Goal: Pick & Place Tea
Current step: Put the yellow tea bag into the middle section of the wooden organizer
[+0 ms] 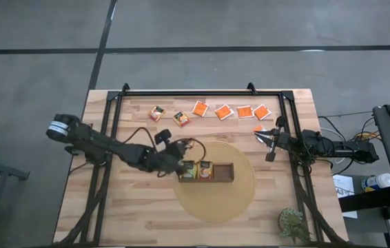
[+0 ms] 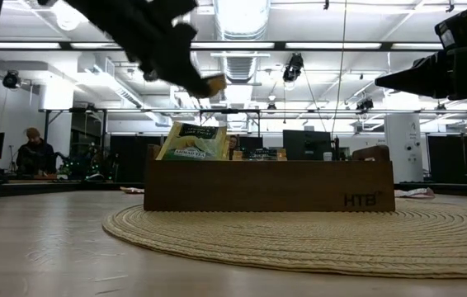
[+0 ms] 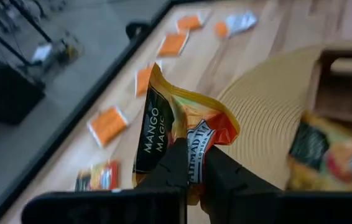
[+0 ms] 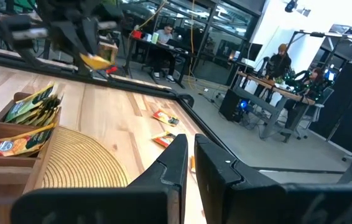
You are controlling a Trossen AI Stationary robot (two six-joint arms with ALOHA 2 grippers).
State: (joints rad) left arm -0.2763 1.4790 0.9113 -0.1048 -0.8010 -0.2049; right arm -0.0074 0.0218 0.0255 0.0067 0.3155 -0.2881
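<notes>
**A:** Where is the tea?

**B:** One yellow-orange sachet [image 3: 182, 140] is pinched between the closed fingers of the left gripper [image 1: 183, 148], held in the air just beside the wooden tray's [image 1: 227, 173] green-sachet end. In the tray, green sachets fill one end compartment and yellow-orange ones [image 1: 205, 169] the middle. Six more sachets [image 1: 223, 111] lie in a row on the table beyond the tray.

**A:** And the other arm?

**B:** The right gripper [image 1: 265, 138] waits off the tray's far end, near an orange sachet [image 1: 258, 129], fingers closed on nothing.

A wooden table [image 1: 112, 207] carries a round woven mat [image 1: 216, 203], loose tea sachets [image 1: 223, 111], a small plant [image 1: 293, 223].
</notes>
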